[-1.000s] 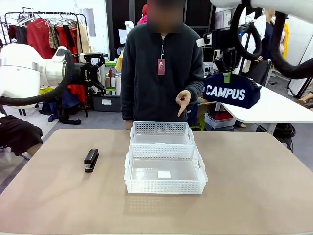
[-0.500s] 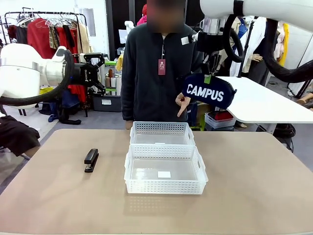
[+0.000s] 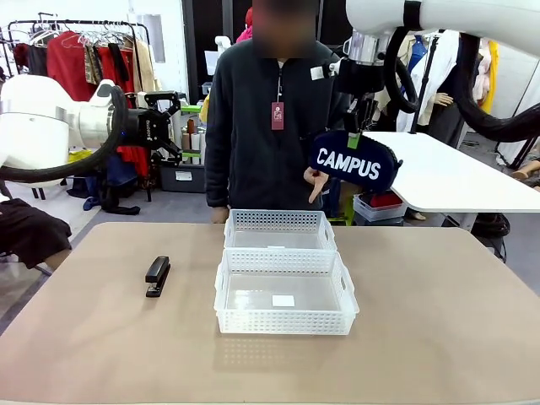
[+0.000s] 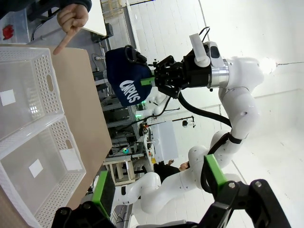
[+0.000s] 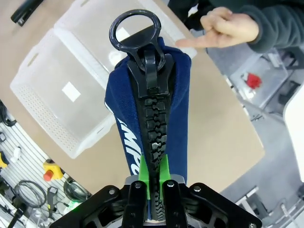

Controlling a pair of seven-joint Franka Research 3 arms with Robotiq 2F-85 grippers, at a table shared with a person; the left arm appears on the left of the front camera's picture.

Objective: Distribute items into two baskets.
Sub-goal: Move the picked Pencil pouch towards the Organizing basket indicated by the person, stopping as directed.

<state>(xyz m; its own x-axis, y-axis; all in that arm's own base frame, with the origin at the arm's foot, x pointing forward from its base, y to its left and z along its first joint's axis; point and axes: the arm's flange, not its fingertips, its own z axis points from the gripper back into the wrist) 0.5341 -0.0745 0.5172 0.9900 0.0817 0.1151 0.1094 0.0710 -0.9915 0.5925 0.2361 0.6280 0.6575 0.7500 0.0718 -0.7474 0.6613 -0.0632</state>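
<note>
From the front, we see the right claw (image 3: 355, 128) clenched on the top edge of a navy blue soft zip pouch (image 3: 353, 163) with white "CAMPUS" lettering. The pouch hangs in the air, above and beyond the far translucent white lattice basket (image 3: 278, 221). A matching near basket (image 3: 285, 325) stands just in front of the far one, their long sides touching. Both sit at the middle of the beige worktop (image 3: 439, 321). A small black desk stapler (image 3: 157, 276) lies flat on the worktop, left of the near basket and apart from it. The person's hand (image 3: 315, 181) points downward beside the pouch. The left claw (image 3: 175, 126) is raised at the left, well off the worktop.

In the left wrist view, we find the left claw (image 4: 159, 190) released, its green pads standing wide apart and bare. Beyond it are the far basket (image 4: 50, 80), the near basket (image 4: 61, 140), the pointing hand (image 4: 71, 19) and the pouch (image 4: 124, 80) gripped by the right claw (image 4: 153, 81).

Looking down the right wrist view, the right claw (image 5: 153, 176) pinches the pouch (image 5: 175, 109) at its zip end, green pads on either side. Below lie the near basket (image 5: 47, 118), the far basket (image 5: 90, 19), the stapler (image 5: 26, 10) and the hand (image 5: 230, 28).
</note>
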